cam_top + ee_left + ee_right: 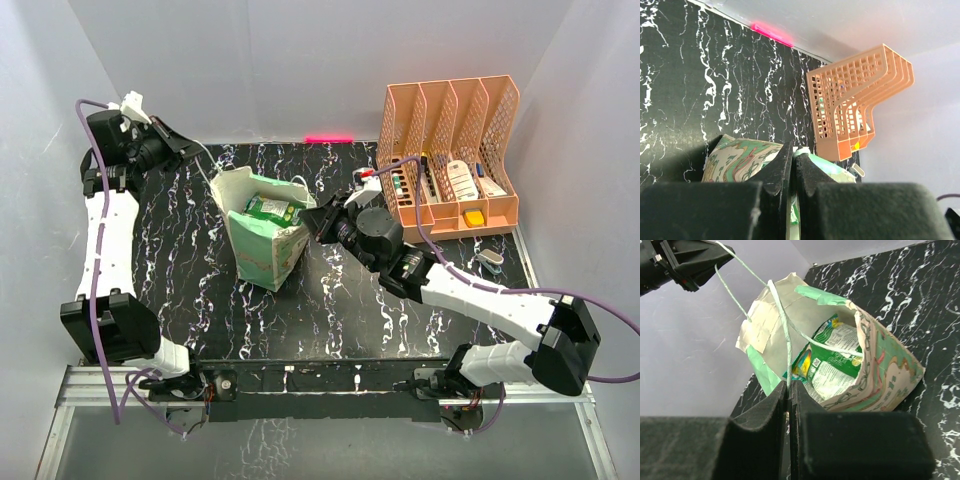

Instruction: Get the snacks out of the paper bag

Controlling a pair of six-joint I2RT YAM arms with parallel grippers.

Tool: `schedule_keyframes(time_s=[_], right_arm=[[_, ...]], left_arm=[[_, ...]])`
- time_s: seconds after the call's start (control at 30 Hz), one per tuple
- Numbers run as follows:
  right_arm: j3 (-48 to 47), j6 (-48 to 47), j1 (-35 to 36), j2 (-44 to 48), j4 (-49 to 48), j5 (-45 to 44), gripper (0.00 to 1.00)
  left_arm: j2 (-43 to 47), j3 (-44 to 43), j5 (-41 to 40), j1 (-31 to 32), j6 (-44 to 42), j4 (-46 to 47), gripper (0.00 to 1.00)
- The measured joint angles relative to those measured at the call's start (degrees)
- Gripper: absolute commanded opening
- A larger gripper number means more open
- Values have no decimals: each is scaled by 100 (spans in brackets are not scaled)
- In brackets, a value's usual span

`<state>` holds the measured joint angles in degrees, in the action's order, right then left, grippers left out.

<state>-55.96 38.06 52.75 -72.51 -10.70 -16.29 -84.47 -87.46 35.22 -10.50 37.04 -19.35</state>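
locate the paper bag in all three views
Top external: paper bag centre-left, mouth open upward.
Left wrist: bottom centre-left, only its patterned top showing.
Right wrist: centre, open mouth facing the camera.
Shared landmark: black marbled table beneath it in all three.

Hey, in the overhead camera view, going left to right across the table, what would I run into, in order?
From the left: left hand, shut on a string handle, then paper bag, then right hand, shut on the other handle, then peach organizer.
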Motion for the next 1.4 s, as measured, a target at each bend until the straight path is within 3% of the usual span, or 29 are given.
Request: schedule_keyframes(time_s=[0.33,0.5,0.67,0.93,1.1,1.3,1.4], right_arm=[[133,407,0,0,-48,354,13],[133,398,0,20,-15,389,33],[133,33,0,197,284,361,61],[-564,-844,0,330,1827,380,84],[-901,-1270,0,573,3038,-81,95],[-1266,-1749,-2,890,4197,-570,98],[-1403,-1987,-2,1064,4350,-640,86]], left_arm=[[-11,-1014,26,9,-662,-909,0],[138,-931,142,11,-680,-848,0],[616,-367,411,-4,-605,-509,0],[1095,487,1318,59,-214,378,0],[1353,1062,1681,214,262,1128,0],[1615,1576,1878,649,697,1735,0],[1683,1683,1873,949,664,1755,0]])
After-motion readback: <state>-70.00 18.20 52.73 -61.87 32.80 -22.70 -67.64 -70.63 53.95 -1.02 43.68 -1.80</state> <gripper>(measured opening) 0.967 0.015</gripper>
